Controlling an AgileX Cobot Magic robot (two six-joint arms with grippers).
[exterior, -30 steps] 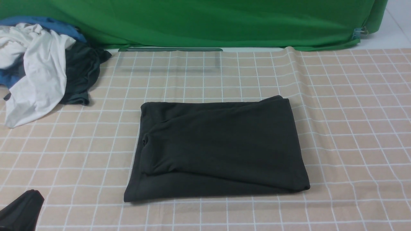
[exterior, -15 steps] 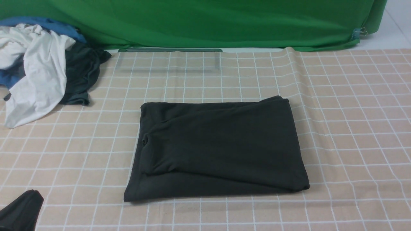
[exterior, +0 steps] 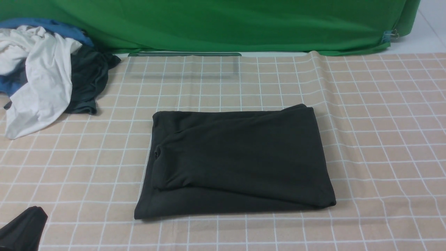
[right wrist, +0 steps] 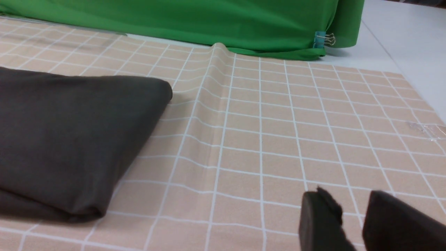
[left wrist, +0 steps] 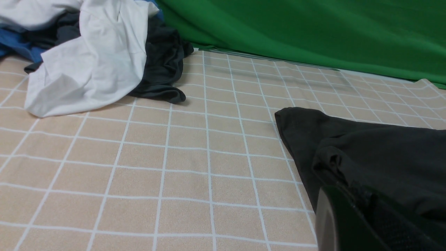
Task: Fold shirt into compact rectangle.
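Observation:
The black shirt point(exterior: 237, 158) lies folded into a flat rectangle in the middle of the checked tablecloth point(exterior: 383, 139), its print and neck label hidden. In the left wrist view the shirt point(left wrist: 376, 150) lies just beyond one dark finger point(left wrist: 334, 223) of my left gripper; the other finger is shut against it. That left gripper point(exterior: 22, 228) shows as a black tip at the near left corner, off the shirt. My right gripper point(right wrist: 355, 223) hovers over bare cloth to the right of the shirt point(right wrist: 69, 139), its two fingers apart with nothing between them.
A heap of clothes sits at the far left: a white garment point(exterior: 38, 80), a blue one point(exterior: 52, 26) and a dark grey one point(exterior: 87, 80). A green backdrop point(exterior: 223, 24) closes off the back. A raised crease point(exterior: 324, 87) runs through the tablecloth right of the shirt.

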